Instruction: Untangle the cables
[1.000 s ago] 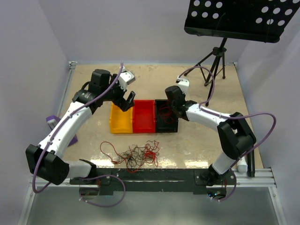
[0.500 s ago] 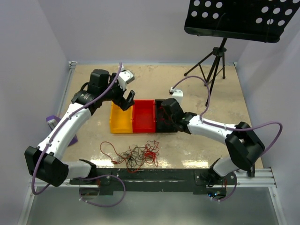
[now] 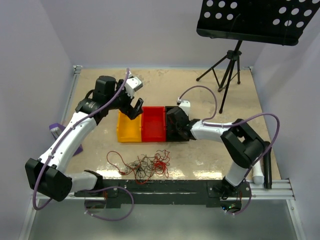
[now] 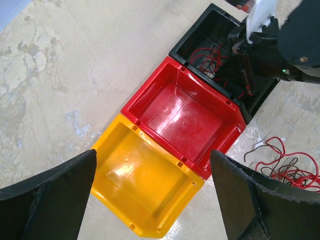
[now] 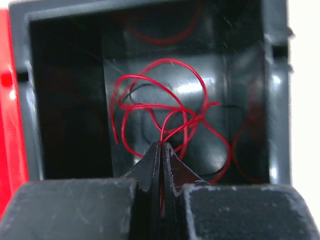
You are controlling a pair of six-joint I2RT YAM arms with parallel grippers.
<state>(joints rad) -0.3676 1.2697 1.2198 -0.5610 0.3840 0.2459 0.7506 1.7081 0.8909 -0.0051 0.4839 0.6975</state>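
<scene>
Bright, even overhead light; glare on table (image 3: 207, 174) near edge; right-wrist close-up soft.

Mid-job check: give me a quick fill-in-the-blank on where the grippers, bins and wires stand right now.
1. The right gripper is ____ on a thin red wire inside the black plastic bin.
2. The left gripper hovers with its jaws ____ over the yellow plastic bin.
3. The red plastic bin in the middle of the row is ____.
4. The tangled pile of red and dark wires lies on the beige table, outside all ____ bins.

Missing words: shut; open; empty; three.
</scene>
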